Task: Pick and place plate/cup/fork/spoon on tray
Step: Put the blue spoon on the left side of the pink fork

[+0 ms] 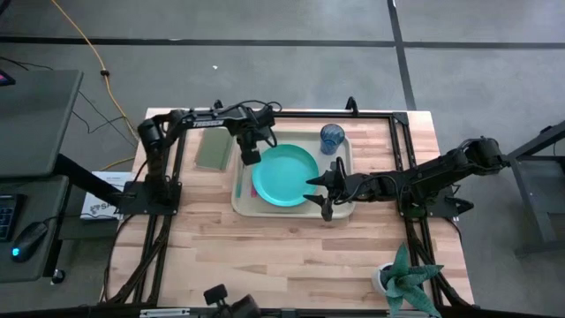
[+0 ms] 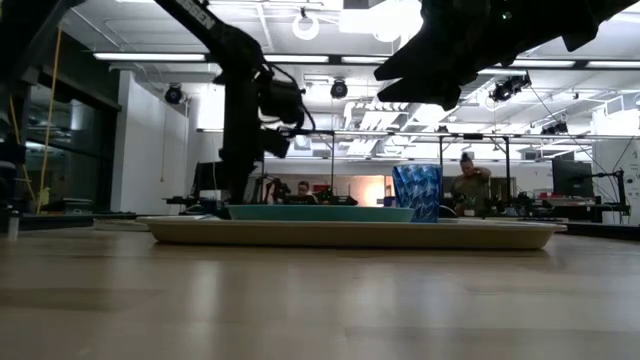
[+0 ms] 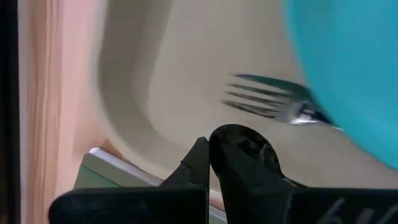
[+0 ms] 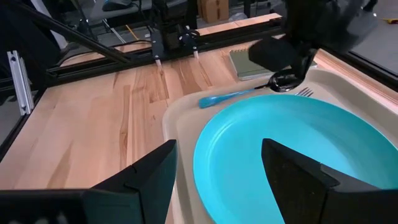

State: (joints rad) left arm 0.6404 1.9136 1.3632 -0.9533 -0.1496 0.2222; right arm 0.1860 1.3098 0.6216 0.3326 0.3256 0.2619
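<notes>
The cream tray lies mid-table. The teal plate rests flat on it, and the blue cup stands upright at its far right corner. The fork's tines lie on the tray floor beside the plate, its handle partly hidden under the plate's rim. The teal-handled spoon is at the tray's left side, beside the plate. My left gripper is down over the tray's far left part, shut on the spoon. My right gripper is open and empty above the plate's right edge. My left gripper has the spoon's dark bowl end between its fingers, which come from above pointing down. The bowl shows right at the fingertips. The handle slants away toward the tray's near left rim, its free end low over the tray or resting on it.
An olive-green flat rectangle lies on the table just left of the tray, beside my left gripper. A potted plant stands at the near right corner. People show in the room beyond. Bare wood lies in front of the tray.
</notes>
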